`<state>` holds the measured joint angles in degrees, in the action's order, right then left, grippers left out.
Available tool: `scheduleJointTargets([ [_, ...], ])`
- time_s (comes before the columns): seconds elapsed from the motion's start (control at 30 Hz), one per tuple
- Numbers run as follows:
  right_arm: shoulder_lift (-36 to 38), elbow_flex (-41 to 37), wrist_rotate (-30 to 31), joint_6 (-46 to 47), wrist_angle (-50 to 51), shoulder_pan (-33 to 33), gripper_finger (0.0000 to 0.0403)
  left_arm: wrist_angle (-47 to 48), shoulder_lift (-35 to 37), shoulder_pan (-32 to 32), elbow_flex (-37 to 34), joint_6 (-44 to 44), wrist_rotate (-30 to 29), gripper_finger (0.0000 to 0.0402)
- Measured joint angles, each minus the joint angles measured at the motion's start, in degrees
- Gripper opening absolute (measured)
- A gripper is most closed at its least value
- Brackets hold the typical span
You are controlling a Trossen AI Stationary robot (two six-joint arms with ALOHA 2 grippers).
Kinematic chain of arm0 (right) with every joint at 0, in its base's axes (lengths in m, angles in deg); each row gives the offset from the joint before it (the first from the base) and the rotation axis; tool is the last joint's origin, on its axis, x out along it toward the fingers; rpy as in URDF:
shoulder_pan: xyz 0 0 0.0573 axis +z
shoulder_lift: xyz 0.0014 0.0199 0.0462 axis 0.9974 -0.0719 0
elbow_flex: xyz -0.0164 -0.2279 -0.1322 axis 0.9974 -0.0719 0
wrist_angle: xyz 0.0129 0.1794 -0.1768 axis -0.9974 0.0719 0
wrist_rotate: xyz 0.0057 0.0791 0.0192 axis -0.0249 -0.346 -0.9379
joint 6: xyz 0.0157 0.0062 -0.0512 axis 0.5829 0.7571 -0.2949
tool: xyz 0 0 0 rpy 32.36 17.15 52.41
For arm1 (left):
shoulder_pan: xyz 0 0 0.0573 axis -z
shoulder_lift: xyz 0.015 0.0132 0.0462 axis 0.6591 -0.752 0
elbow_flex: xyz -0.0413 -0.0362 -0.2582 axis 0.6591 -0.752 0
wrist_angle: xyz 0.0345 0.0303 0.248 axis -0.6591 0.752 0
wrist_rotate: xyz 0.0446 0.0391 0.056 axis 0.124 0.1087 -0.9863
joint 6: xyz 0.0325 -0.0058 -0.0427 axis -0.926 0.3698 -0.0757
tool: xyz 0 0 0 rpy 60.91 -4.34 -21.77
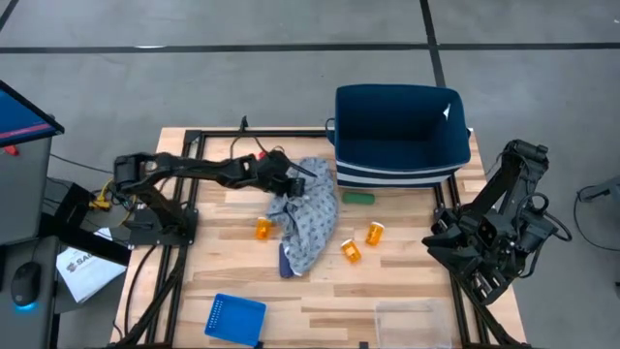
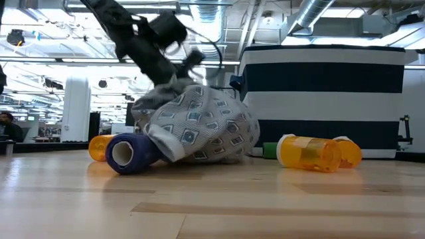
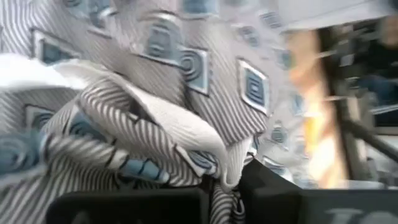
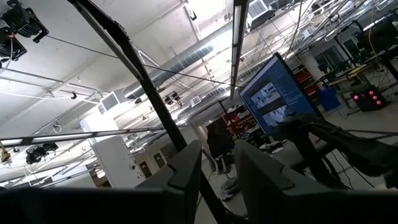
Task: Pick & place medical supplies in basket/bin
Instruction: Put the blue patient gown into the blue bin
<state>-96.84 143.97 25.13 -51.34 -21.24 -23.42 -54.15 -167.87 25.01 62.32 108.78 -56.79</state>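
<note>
The grey patterned cloth garment (image 1: 312,215) lies heaped mid-table, its lower part on the wood and partly over a dark blue cylinder (image 2: 129,154). My left gripper (image 1: 288,181) is shut on its upper left part. Three orange pill bottles (image 1: 263,229) (image 1: 351,250) (image 1: 375,233) lie on their sides around the cloth. A green cylinder (image 1: 360,199) lies in front of the navy bin (image 1: 402,136). My right gripper (image 4: 217,180) waits raised at the table's right edge, pointing upward, a gap between its fingers with nothing in it. My left gripper pinches a bunched fold of the garment (image 3: 219,186) between its two fingers, several layers together. The fingers (image 2: 174,78) come slanting down from the table's left. The pinched part is drawn up into a peak, while the rest of the cloth (image 2: 199,136) sits on the table.
The small bright blue perforated basket (image 1: 237,318) sits at the near edge, left of centre, and the clear plastic tray (image 1: 412,320) at the near right. The navy bin stands at the far right. Bare wood lies between the cloth and the near edge.
</note>
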Motion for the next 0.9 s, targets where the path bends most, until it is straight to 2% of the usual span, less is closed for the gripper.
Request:
scheduleJointTargets([
  [0.33, -0.1, 0.0, -3.3, 0.9, 0.0, -1.9, 0.0095, -1.0, 18.1, 0.0, -7.5, -0.6, 0.1, 0.0004],
  [0.5, -0.1, 0.0, -4.0, 1.4, 0.0, -1.9, 0.0095, -8.5, 26.5, 0.1, -10.1, -1.0, 0.8, 0.0004],
  [0.63, -0.1, 0.0, -4.5, 1.4, 0.1, -1.9, 0.0095, -11.5, 29.8, 0.4, -10.8, -0.6, 2.5, 0.0004],
  [0.8, -0.1, 0.0, -5.0, 1.5, 0.2, -1.9, 0.0095, -22.4, 32.6, 2.2, -10.8, -1.2, 5.9, 0.0004],
  [0.9, -0.1, 0.0, -6.2, 1.5, 0.3, -1.8, 0.0095, -32.9, 34.8, 3.4, -10.8, -7.6, 10.1, 0.0004],
])
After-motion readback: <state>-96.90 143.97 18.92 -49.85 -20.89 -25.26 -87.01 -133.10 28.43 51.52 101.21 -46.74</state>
